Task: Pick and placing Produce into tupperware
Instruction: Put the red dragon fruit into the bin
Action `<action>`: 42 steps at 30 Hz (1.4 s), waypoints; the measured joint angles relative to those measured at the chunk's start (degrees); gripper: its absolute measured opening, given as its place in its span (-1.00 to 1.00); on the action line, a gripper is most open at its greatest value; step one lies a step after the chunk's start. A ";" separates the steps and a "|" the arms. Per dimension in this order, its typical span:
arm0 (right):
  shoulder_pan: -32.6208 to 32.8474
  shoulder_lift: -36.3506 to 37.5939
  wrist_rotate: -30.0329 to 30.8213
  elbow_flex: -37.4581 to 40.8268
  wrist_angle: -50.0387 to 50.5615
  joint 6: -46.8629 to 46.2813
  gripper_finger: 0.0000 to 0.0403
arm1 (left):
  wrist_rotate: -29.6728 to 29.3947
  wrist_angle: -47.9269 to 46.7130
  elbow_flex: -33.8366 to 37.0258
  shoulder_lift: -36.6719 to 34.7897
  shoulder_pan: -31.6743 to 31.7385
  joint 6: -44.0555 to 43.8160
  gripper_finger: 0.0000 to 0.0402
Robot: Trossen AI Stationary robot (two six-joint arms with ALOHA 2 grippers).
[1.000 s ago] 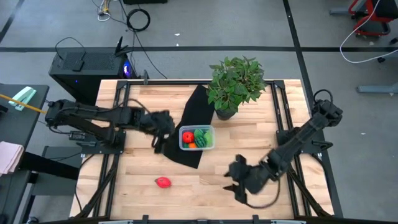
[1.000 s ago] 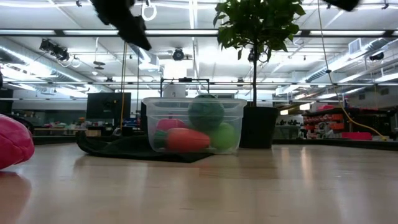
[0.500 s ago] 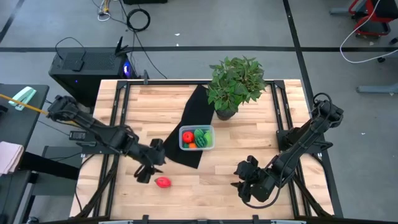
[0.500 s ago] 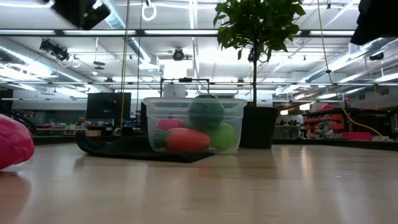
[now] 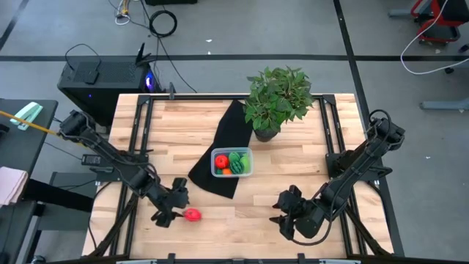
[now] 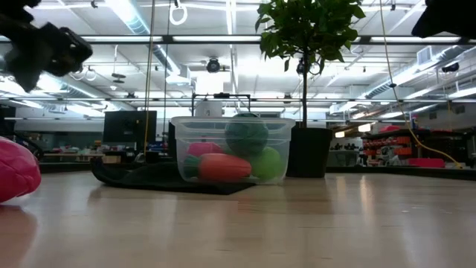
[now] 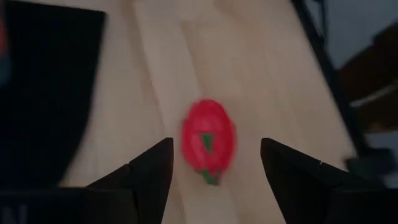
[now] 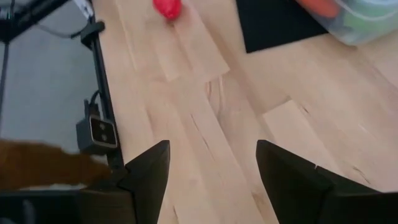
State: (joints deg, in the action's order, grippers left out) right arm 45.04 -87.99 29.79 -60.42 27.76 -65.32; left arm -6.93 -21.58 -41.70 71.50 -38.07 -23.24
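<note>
High view: the left gripper (image 5: pixel 173 207) sits just beside the last loose piece of produce, a red strawberry (image 5: pixel 192 215), on the pale wooden table (image 5: pixel 242 209). The clear plastic box (image 5: pixel 232 163) stands well apart on a black cloth (image 5: pixel 220 158), holding red, green and orange pieces. The right gripper (image 5: pixel 282 217) waits near the table's front edge.

Low view: the box shows rounded corners and thin, see-through walls; a dark green ball (image 6: pixel 246 134) tops the pile.

Left wrist view: the fingers are spread wide and empty, the glossy, rounded strawberry (image 7: pixel 208 140) framed between them, though blurred. The step in hand is probably the approach; next comes a descent and closing.

Right wrist view: fingers apart, holding nothing.
</note>
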 joint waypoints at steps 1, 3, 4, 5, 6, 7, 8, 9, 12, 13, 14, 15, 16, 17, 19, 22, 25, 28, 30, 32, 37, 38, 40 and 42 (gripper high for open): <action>0.00 0.00 0.46 0.00 -0.04 -1.01 0.21 | -1.05 0.48 0.26 0.16 -0.42 0.96 0.26; 0.00 0.00 1.47 0.00 -0.08 -2.99 0.20 | -3.47 2.02 0.22 1.23 -0.85 2.04 0.28; -0.02 0.00 1.75 0.00 -0.16 -3.98 0.20 | -4.19 1.84 0.20 1.92 -1.01 2.54 0.28; 0.00 0.00 1.90 0.00 -0.20 -4.88 0.20 | -4.49 1.55 0.25 2.67 -1.11 2.84 0.29; 0.01 0.00 1.92 0.00 -0.25 -5.65 0.20 | -4.51 1.76 0.26 3.46 -1.23 2.86 0.29; 0.00 0.00 1.92 0.00 -0.29 -6.33 0.20 | -4.58 2.39 0.25 4.28 -1.29 2.83 0.29; 0.00 0.00 1.94 0.00 -0.25 -7.21 0.20 | -4.45 3.14 0.25 5.03 -1.52 2.84 0.29; 0.00 0.00 1.96 0.00 -0.26 -8.14 0.19 | -4.48 4.01 0.25 5.77 -1.90 2.86 0.29; 0.00 0.00 1.94 0.00 -0.32 -8.68 0.19 | -4.86 6.82 0.25 7.74 -2.97 2.57 0.28; 0.00 0.00 1.94 0.00 -0.36 -8.69 0.19 | -4.84 7.40 0.25 8.39 -3.33 2.36 0.28; 0.00 0.00 1.90 0.00 -0.37 -9.13 0.19 | -4.84 8.01 0.25 8.93 -3.71 1.97 0.27; 0.00 0.00 1.89 0.00 -0.34 -9.87 0.19 | -4.86 8.52 0.25 9.42 -4.10 1.49 0.26; 0.00 0.00 1.89 0.00 -0.35 -10.54 0.19 | -4.88 8.90 0.25 9.76 -4.35 1.38 0.25; 0.00 0.00 1.89 0.00 -0.40 -11.06 0.19 | -4.92 8.98 0.25 10.05 -4.60 1.35 0.25; 0.00 0.00 1.92 0.00 -0.41 -11.95 0.19 | -4.94 8.91 0.25 10.31 -4.73 1.34 0.25; 0.00 0.00 1.92 -0.02 -0.82 -12.71 0.19 | -5.00 8.80 0.25 10.32 -4.72 1.39 0.24; 0.00 0.00 1.89 -0.02 -1.39 -12.67 0.19 | -5.08 7.87 0.25 10.32 -4.05 1.63 0.26; 0.00 0.00 1.89 -0.02 -1.50 -12.65 0.19 | -5.08 5.91 0.25 10.32 -3.33 2.33 0.31; 0.00 0.00 1.89 -0.02 -1.50 -12.61 0.19 | -4.90 5.14 0.25 10.32 -3.16 3.13 0.37; -0.02 0.00 1.89 -0.02 -1.50 -12.58 0.19 | -4.75 5.11 0.25 10.32 -3.14 3.35 0.42; -0.56 0.00 1.70 -0.02 -1.50 -12.56 0.19 | -4.62 5.12 0.25 10.32 -3.16 2.94 0.60; -0.81 0.00 1.69 -0.02 -1.50 -12.56 0.19 | -4.64 5.11 0.25 10.33 -3.16 2.91 0.64; -1.08 0.00 1.68 -0.02 -1.66 -12.56 0.19 | -4.62 5.25 0.20 10.93 -3.12 2.90 0.72; -1.53 0.00 1.68 -0.03 -1.99 -12.56 0.19 | -4.61 5.14 0.20 11.86 -3.14 2.88 0.80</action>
State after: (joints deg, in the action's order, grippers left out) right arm 43.51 -87.99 31.46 -60.45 25.77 -77.88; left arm -11.54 -16.44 -41.50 83.36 -41.21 -20.36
